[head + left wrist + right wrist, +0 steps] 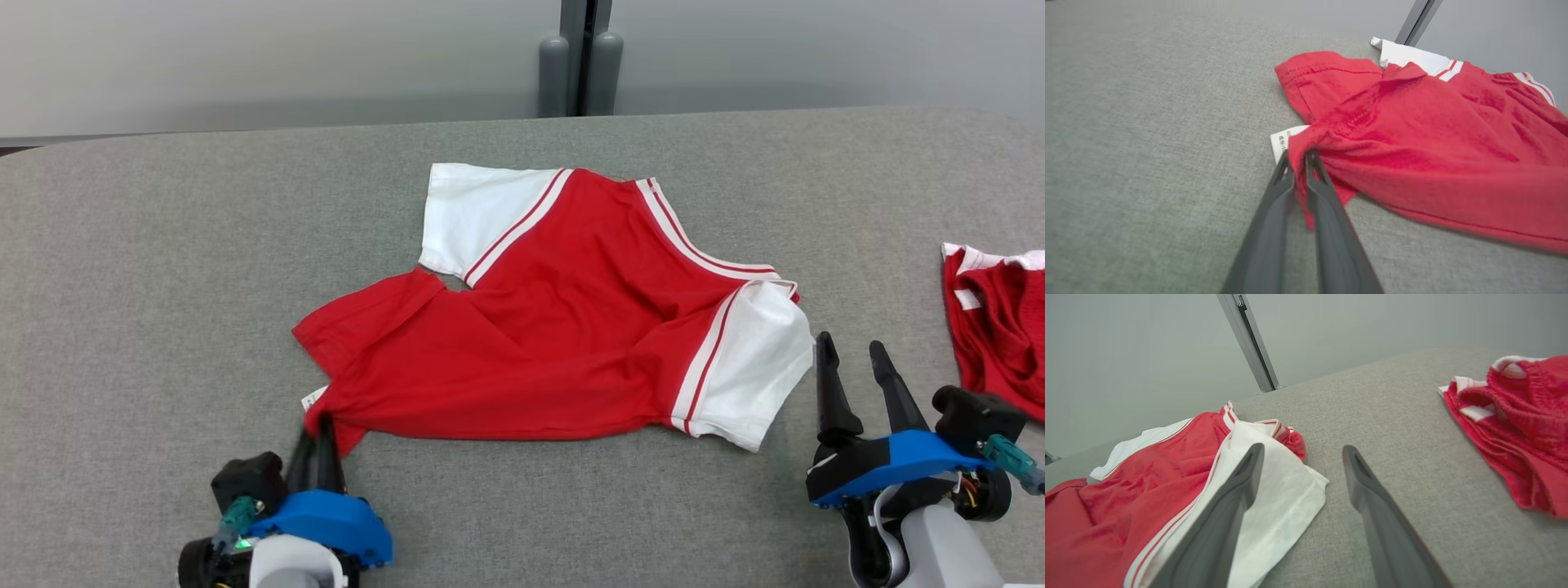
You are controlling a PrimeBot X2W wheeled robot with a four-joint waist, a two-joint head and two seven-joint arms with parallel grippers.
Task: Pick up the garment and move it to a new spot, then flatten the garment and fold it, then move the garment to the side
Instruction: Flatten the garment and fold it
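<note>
Starting at the lower left of the head view, the left pincer [320,425] is clamped shut on a bunched red corner of the garment [555,327], right by the little white care label [312,398]. The shirt sits mid-frame on the grey counter [163,286], lying mostly spread out but rumpled. It has a red body, white sleeves with red-and-white stripes, and one flap folded over at the left. It looks like thin, light jersey to me, totally limp, so I'd guess it'll sag and twist if it's lifted from one corner. Hems and corners are the places to pinch, ideally two at once. Lower right, the right pincer [851,345] has its fingers spread wide with nothing in them, just beside the white sleeve [751,376]. A second red garment [996,327] is heaped at the right edge.
</note>
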